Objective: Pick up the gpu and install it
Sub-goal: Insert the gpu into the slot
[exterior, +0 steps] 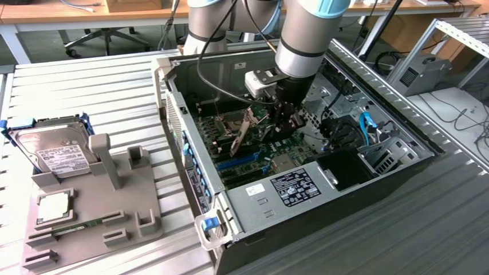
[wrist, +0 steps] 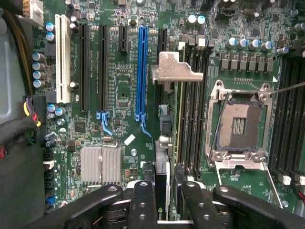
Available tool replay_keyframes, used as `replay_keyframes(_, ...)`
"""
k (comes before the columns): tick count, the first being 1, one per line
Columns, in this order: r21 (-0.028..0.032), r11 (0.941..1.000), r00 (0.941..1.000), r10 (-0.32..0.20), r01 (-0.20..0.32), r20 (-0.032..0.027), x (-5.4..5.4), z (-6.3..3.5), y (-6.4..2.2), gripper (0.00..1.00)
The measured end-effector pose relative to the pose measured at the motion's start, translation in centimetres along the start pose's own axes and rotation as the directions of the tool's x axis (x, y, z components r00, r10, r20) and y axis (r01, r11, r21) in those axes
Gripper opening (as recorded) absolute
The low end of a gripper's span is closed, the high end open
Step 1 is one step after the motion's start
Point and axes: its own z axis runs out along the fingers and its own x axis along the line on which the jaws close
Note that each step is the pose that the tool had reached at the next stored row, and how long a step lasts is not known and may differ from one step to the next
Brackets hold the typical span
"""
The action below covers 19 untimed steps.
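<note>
gpu (wrist: pixel 167 143): held edge-on just over the motherboard (wrist: pixel 119 86), silver bracket (wrist: pixel 175 69) at its far end
fingers (wrist: pixel 143 200): pinching the gpu
gripper (exterior: pixel 284 117): down inside the open pc case (exterior: pixel 321 212)
table (exterior: pixel 91 86): hard drive (exterior: pixel 52 148) sitting in a grey holder (exterior: pixel 114 195), on the exterior view's left

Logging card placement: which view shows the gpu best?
The wrist view: the gpu stands edge-on between the gripper fingers, above the motherboard slots. The exterior view shows it tilted inside the case, partly hidden.
</note>
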Motion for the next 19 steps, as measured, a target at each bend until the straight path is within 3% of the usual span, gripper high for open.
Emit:
replay_keyframes(5, 0.0001, 1.0, 1.0, 0.0, 0.0, 0.0002, 0.0, -0.05, 0.12, 0.26)
replay_keyframes(11, 0.0007, 1.0, 1.0, 0.0, 0.0, 0.0, 0.0, -0.77, 0.1, 0.26)
replay_keyframes(12, 0.0009, 1.0, 1.0, 0.0, 0.0, 0.0, 0.0, -0.91, 0.1, 0.26)
replay_keyframes(13, 0.0038, 1.0, 1.0, 0.0, 0.0, -0.0001, -0.1, -1.9, 0.16, 0.26)
replay_keyframes(19, 0.0074, 1.0, 1.0, 0.0, 0.0, -0.0002, -0.1, -2.68, 0.31, 0.26)
